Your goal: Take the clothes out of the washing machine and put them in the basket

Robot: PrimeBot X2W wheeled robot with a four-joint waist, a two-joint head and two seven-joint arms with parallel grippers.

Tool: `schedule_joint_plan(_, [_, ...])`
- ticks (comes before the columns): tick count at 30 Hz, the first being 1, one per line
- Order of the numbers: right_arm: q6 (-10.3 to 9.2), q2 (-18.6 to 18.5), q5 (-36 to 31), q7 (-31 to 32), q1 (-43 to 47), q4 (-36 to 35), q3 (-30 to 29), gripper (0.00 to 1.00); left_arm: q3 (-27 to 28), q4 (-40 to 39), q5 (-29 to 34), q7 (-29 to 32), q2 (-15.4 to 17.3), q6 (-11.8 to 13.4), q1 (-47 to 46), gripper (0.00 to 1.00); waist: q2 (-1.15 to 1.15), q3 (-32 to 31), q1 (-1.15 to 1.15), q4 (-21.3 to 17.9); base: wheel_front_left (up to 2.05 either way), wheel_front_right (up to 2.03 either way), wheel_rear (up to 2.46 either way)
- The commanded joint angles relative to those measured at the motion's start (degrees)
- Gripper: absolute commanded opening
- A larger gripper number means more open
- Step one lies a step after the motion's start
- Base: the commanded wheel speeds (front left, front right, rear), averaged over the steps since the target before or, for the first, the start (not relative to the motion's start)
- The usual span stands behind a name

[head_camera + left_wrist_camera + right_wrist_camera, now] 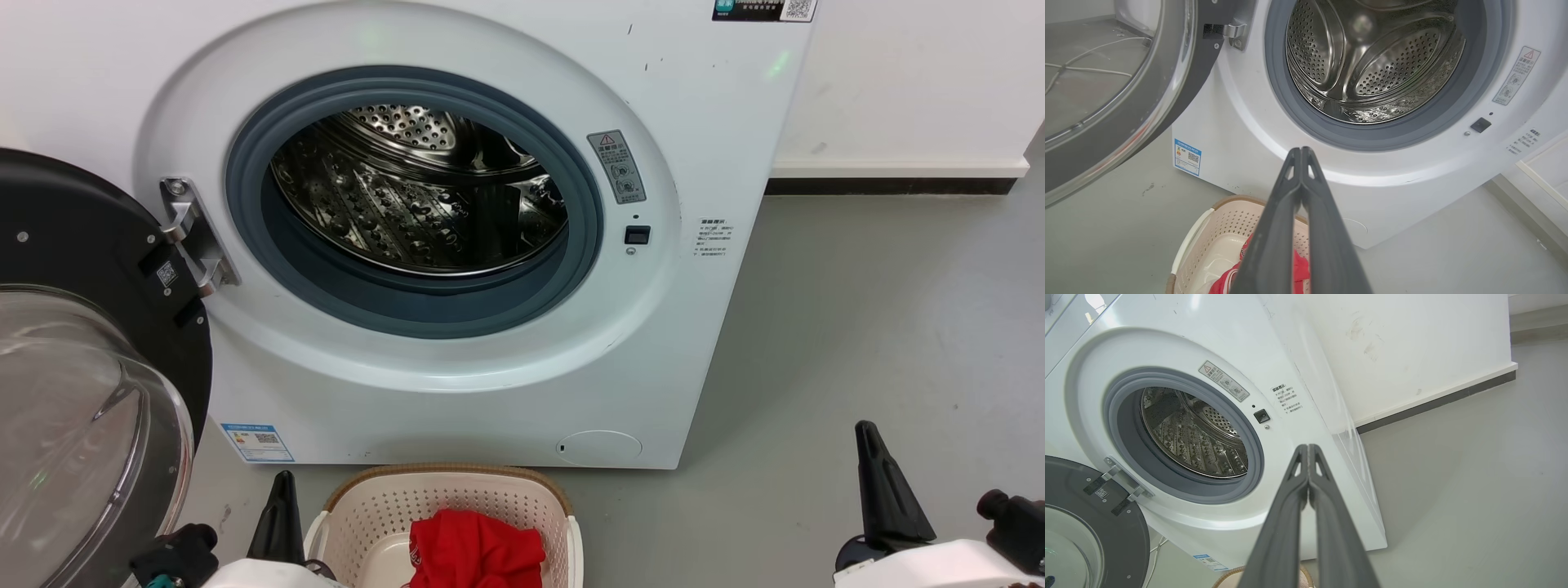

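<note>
Red clothes, likely soft, light and best pinched at a raised fold, lie crumpled in the basket at 6 o'clock below the washing machine, whose drum looks bare, while left claw and right claw are both closed on nothing.

The basket (clothes in it) stands before the washing machine, door at left.

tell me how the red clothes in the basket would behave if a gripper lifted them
Probably floppy: the red clothes lie crumpled in soft folds in the basket, so they would likely drape from a pinch. Likely light for their bulk, as the fabric looks thin.
</note>
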Motion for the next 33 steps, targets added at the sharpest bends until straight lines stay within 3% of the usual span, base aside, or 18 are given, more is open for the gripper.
schedule_joint_plan(1, [-0.01, -0.6, 2.2, 0.3, -2.0, -0.3, 0.0, 0.00, 0.2, -0.6, -2.0, 0.3, 0.0, -0.4, -1.8, 0.00, 0.00, 0.0, 0.00, 0.0, 0.00, 0.00, 0.00])
schedule_joint_plan(33, [-0.01, -1.2, 30.1, 6.2, -6.4, 3.8, -1.0, 0.00, 2.2, 0.9, -28.9, 6.8, 0.0, -3.1, -5.7, 0.00, 0.00, 0.6, 0.00, 0.0, 0.00, 0.00, 0.00])
